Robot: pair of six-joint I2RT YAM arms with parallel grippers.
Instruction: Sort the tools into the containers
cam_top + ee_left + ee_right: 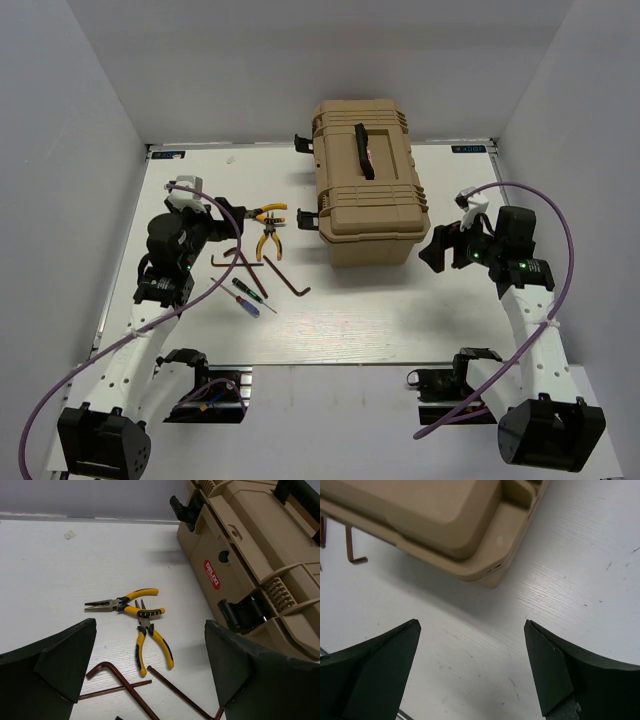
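The tan ribbed toolbox (368,192) stands closed at the table's middle back, its black handle on top; it also shows in the left wrist view (260,565) and its corner in the right wrist view (445,525). Two yellow-and-black pliers (269,228) lie left of it, also in the left wrist view (142,625). Brown hex keys (265,270) and screwdrivers (248,295) lie nearer. My left gripper (228,215) is open and empty above the hex keys (125,687). My right gripper (437,250) is open and empty, right of the toolbox's front corner.
Black side latches (240,615) stick out of the toolbox's left side. White walls enclose the table on three sides. Black fixtures (205,385) sit at the near edge by each arm base.
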